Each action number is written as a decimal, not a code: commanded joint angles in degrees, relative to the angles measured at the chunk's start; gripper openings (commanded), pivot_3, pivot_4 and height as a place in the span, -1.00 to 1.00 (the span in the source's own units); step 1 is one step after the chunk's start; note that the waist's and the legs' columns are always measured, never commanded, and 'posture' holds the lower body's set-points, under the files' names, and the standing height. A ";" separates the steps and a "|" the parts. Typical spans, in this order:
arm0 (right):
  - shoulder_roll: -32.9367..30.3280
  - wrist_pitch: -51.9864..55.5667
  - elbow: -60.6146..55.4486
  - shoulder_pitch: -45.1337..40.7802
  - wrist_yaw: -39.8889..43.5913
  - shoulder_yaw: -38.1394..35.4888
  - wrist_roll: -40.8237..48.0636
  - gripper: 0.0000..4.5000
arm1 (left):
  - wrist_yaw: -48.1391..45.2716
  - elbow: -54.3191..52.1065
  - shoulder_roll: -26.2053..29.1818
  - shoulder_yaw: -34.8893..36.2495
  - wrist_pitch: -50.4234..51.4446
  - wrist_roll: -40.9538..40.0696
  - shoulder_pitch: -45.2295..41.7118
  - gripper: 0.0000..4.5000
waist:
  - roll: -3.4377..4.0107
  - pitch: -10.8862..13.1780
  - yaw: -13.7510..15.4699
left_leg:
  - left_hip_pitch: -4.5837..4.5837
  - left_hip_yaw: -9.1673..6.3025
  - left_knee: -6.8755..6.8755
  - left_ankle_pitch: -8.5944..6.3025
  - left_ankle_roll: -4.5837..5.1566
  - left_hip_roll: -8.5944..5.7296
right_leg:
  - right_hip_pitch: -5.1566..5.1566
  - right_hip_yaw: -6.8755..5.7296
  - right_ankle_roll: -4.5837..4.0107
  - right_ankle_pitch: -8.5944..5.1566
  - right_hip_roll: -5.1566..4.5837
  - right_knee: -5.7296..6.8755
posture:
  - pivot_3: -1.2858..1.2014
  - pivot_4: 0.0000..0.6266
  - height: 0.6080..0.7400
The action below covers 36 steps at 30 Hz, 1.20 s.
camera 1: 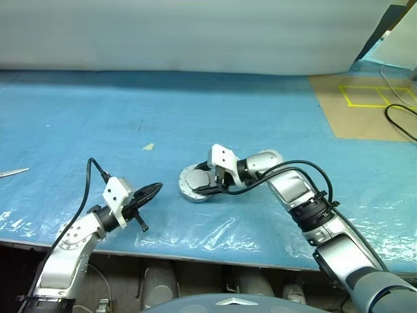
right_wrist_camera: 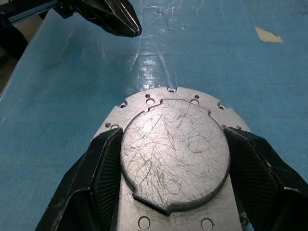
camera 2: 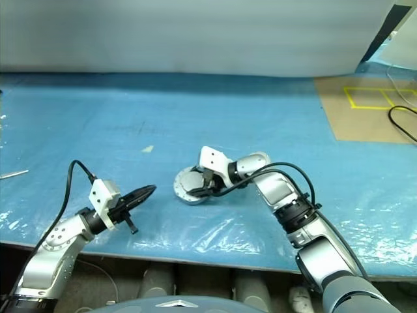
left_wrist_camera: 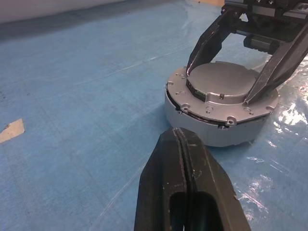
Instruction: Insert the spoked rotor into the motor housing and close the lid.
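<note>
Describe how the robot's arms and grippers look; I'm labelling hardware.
Both arms are silver-grey metal with black joint rings and looping black cables. The left gripper and the right gripper each have two tapered black fingers behind a white block-shaped wrist housing.

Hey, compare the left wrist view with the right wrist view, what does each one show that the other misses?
Left wrist alone: the motor housing side wall and the gap under the lid's edge.
Right wrist alone: scratches across the lid's plain grey face.
Both: the right claw straddling the lid's raised disc, the shut left claw empty and apart from the housing, the blue table cover.
</note>
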 commanded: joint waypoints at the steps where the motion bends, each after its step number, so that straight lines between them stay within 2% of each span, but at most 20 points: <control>1: 0.54 0.90 0.31 0.82 -0.12 0.91 -0.31 0.32 | 0.17 -2.24 -0.13 -0.32 -1.13 0.14 -0.06 -1.00 | 0.00 0.00 -0.15 | 0.00 0.00 0.00 0.00 0.00 0.00 | 0.00 0.00 0.00 0.00 0.00 0.00 | 0.03 -0.52 1.00; 10: 0.16 2.49 0.16 0.95 0.38 0.68 0.00 0.32 | 0.29 -2.21 -0.52 -0.93 -1.14 0.28 -0.11 -1.00 | 0.00 0.00 -0.67 | 0.00 0.00 0.00 0.00 0.01 -0.01 | 0.01 0.00 0.00 0.00 -0.01 -0.01 | 0.03 -0.52 1.00; 18: 1.45 10.19 -1.80 0.13 1.24 -0.97 3.75 0.32 | 0.23 -2.29 -0.55 -0.95 -1.30 0.40 0.35 -1.00 | 0.00 0.00 -0.79 | 0.01 0.00 -0.03 -0.02 0.03 -0.01 | 0.01 0.00 0.00 0.00 0.00 -0.02 | 0.03 -0.52 1.00; 36: 2.72 7.85 -1.20 1.00 -2.35 0.45 1.72 0.32 | 0.32 -2.54 -0.54 -0.84 -0.89 0.49 0.78 -1.00 | 0.00 0.00 -1.22 | 0.07 0.05 -0.17 -0.01 0.02 -0.01 | 0.02 0.01 -0.02 -0.01 0.00 -0.10 | 0.03 -0.52 1.00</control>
